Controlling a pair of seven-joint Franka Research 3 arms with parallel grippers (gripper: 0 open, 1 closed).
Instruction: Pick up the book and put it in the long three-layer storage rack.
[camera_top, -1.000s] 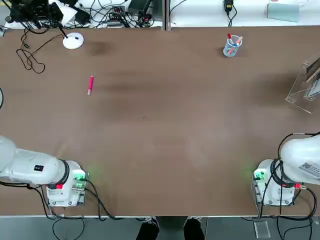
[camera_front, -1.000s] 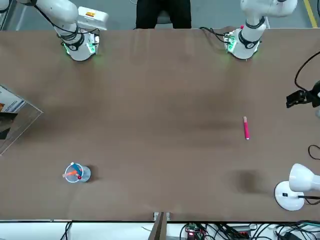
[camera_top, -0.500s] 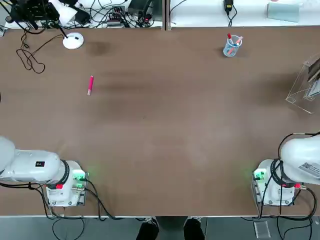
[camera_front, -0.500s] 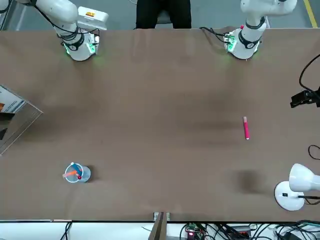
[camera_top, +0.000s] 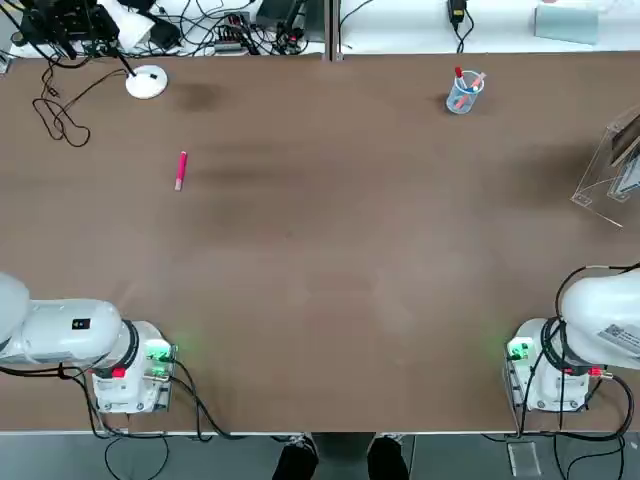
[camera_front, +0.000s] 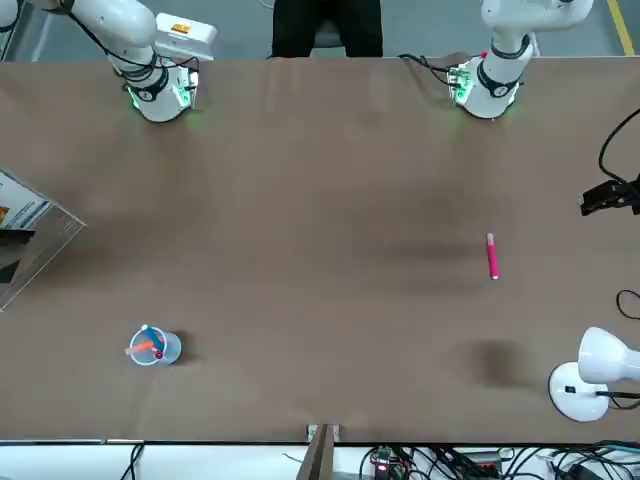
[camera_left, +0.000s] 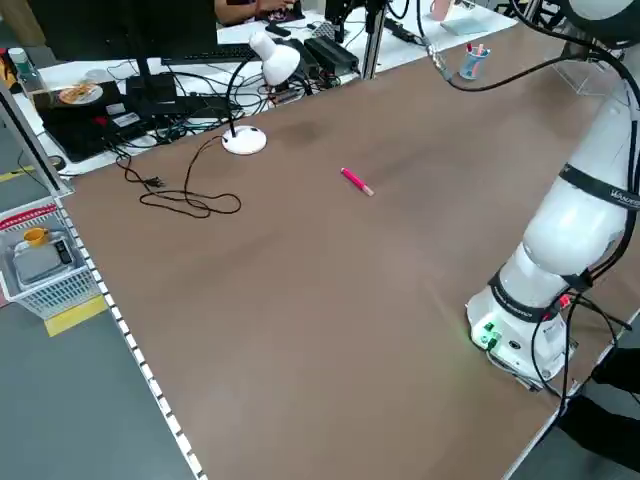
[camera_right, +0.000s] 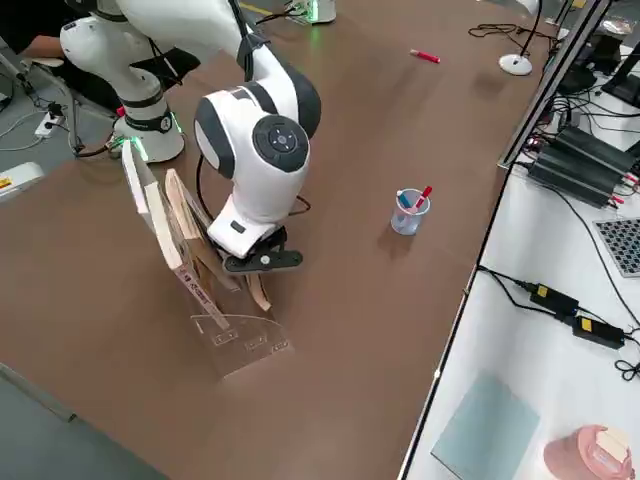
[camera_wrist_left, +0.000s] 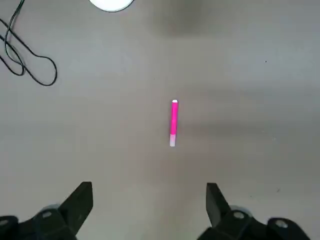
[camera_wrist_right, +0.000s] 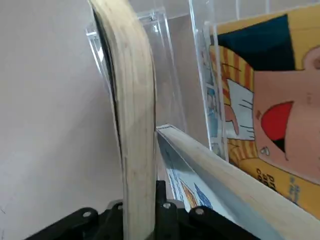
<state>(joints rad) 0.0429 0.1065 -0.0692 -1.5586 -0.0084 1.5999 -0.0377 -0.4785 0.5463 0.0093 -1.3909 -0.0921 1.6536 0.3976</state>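
Observation:
The book (camera_wrist_right: 132, 125) shows its tan page edge in the right wrist view, rising from between the fingers of my right gripper (camera_wrist_right: 140, 210), which is shut on it. It stands inside the long three-layer storage rack (camera_wrist_right: 170, 75), a clear acrylic rack at the table's right edge (camera_top: 605, 175) (camera_front: 35, 240). The right side view shows the right gripper (camera_right: 262, 260) low against the rack (camera_right: 240, 340), among leaning books. My left gripper (camera_wrist_left: 147, 200) is open and empty, high above a pink pen (camera_wrist_left: 173, 122).
Another book with a comic cover (camera_wrist_right: 265, 100) sits in the rack. A small clear cup with pens (camera_top: 463, 92) stands at the far right. A white desk lamp (camera_top: 147, 82) with its black cable is at the far left, and the pink pen (camera_top: 181, 170) lies near it.
The left arm has stayed near the table's left edge; its dark end sits near the front view's right border. The right gripper stays shut on the book at the rack.

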